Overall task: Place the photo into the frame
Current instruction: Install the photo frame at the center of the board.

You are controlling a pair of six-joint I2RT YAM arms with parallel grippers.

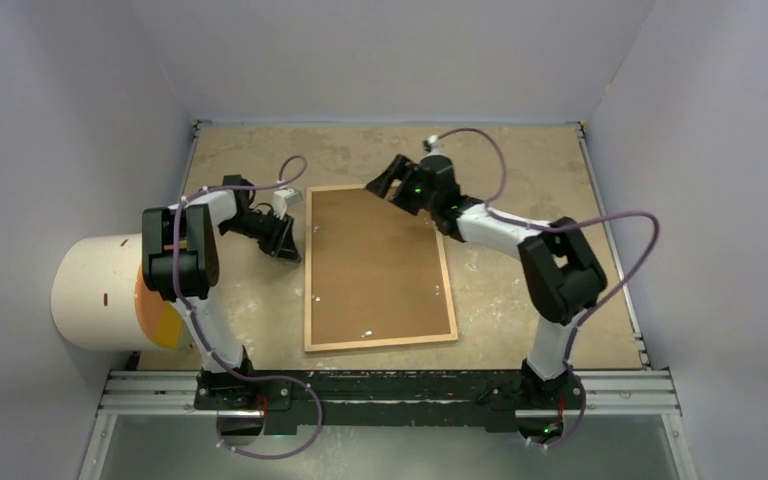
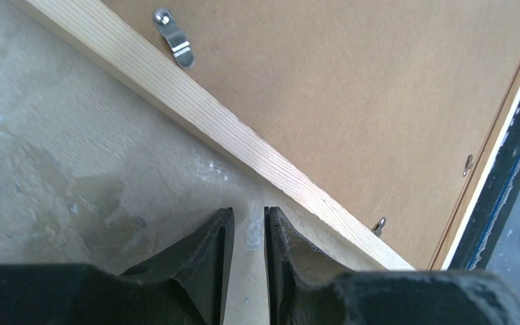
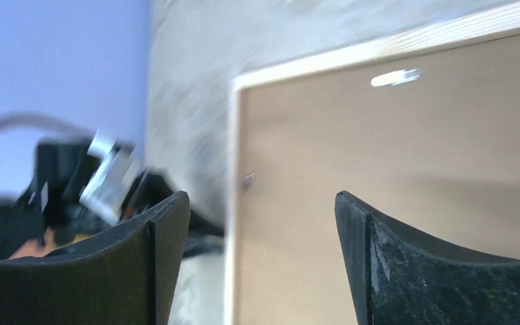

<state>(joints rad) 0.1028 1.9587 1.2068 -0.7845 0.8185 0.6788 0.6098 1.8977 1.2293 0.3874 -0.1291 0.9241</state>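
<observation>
The frame [image 1: 307, 270] lies face down in the middle of the table, and a brown backing board [image 1: 375, 265] fills its light-wood moulding. The photo is hidden. My left gripper [image 1: 288, 240] sits low beside the frame's left edge; in the left wrist view its fingertips [image 2: 249, 215] stand a narrow gap apart over bare table, short of the moulding [image 2: 230, 128]. My right gripper [image 1: 385, 183] hovers over the frame's far end. In the right wrist view its jaws [image 3: 263, 200] are wide open and empty above the board and the moulding [image 3: 233, 203].
Small metal turn clips [image 2: 174, 37] sit along the board's edges. A white cylinder with an orange face [image 1: 95, 290] lies at the left, beside the left arm. Grey walls close in the table on three sides. A metal rail [image 1: 390, 390] runs along the near edge.
</observation>
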